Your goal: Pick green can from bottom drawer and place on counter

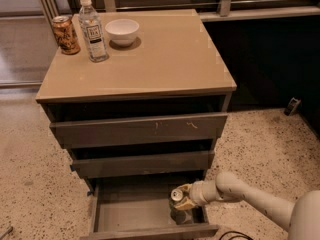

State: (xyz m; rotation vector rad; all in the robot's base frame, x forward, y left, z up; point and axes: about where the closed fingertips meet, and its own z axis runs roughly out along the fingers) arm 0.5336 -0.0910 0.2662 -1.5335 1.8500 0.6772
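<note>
The green can [177, 206] is held upright off the floor of the open bottom drawer [135, 214], at its right end, silver top up. My gripper [183, 200] reaches in from the right on a cream arm, and its fingers [186, 203] are closed around the can's upper part. The can's lower body is dark and partly shadowed inside the drawer. The tan counter [160, 54] is the cabinet's top, well above the gripper.
On the counter's back left stand an orange-brown can [66, 34], a water bottle [92, 30] and a white bowl [122, 31]. The two wider drawers [140, 129] above are pulled out a little and overhang the bottom drawer. Speckled floor lies around.
</note>
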